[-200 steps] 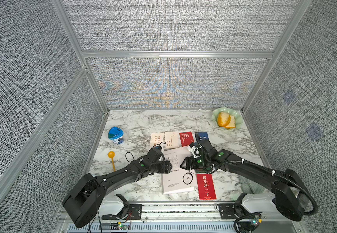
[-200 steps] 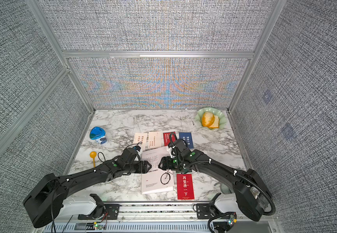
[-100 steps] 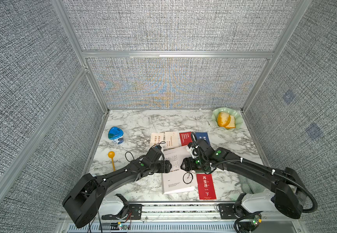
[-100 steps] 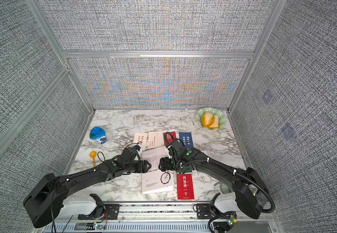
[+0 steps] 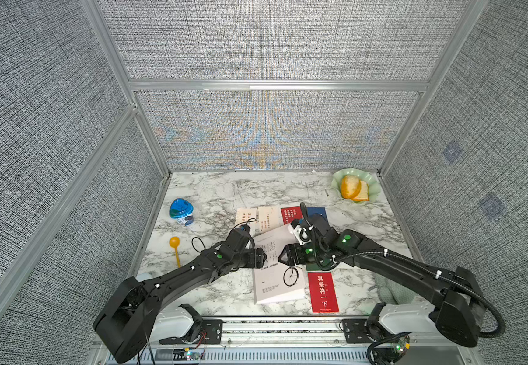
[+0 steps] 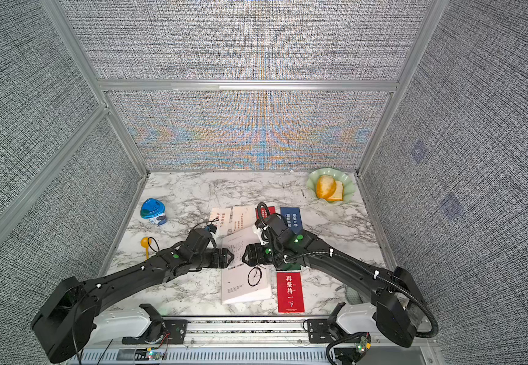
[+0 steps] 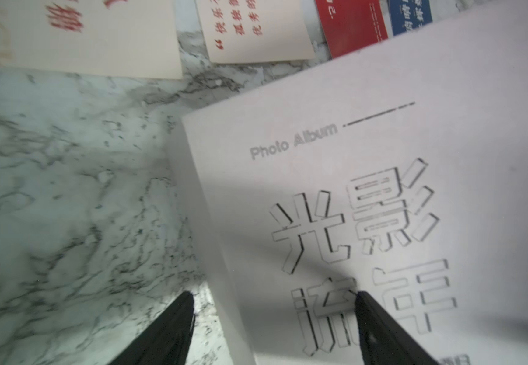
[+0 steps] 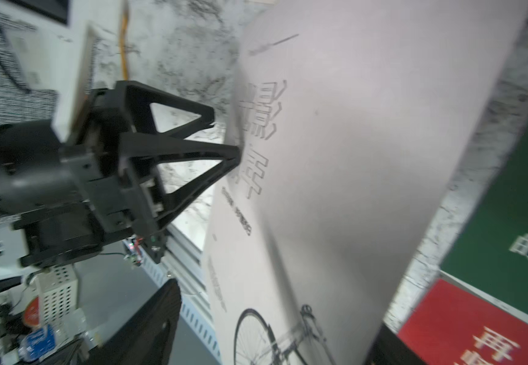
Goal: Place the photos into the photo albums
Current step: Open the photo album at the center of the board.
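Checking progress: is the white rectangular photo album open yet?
No, the white rectangular photo album lies closed, its bicycle-printed cover facing up.

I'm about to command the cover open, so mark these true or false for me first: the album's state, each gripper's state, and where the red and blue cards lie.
1. The photo album lies closed, bicycle cover up. True.
2. The left gripper is shut on the album's cover. False: it is open, straddling the album's edge and holding nothing.
3. A red card lies on the table beside the album. True.
4. The blue card is inside the album. False: it lies on the table beyond the album.
5. The right gripper is open. True.
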Tool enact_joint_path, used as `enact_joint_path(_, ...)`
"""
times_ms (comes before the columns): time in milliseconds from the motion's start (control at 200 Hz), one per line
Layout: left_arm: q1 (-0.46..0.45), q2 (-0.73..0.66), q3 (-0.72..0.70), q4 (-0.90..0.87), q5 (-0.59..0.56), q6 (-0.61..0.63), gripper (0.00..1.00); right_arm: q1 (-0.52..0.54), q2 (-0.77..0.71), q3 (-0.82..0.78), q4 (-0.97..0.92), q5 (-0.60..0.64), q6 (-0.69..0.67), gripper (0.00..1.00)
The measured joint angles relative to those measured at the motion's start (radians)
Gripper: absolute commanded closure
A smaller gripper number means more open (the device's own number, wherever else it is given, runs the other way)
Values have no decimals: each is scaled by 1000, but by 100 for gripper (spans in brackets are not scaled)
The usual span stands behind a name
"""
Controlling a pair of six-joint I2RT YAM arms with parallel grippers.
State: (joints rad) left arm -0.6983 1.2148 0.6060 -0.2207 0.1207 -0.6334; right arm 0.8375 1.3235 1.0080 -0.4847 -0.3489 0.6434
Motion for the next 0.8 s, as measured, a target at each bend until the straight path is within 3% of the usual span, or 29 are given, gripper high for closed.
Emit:
enact_joint_path(185,104,-153,80,-146,-85,43,20,16,47,93,104,-97,26,19)
enact_joint_path(455,171,-455,186,-291,-315,108,21,95,290,277,221,-181,46,17)
enact_joint_path(620,180,-504,274,-352,-430,140,21,127,497,425,296,-251,87,17)
enact_joint_path(800,183,-520,245,-389,-458,154,21,129,677,533,303,-259,89,15)
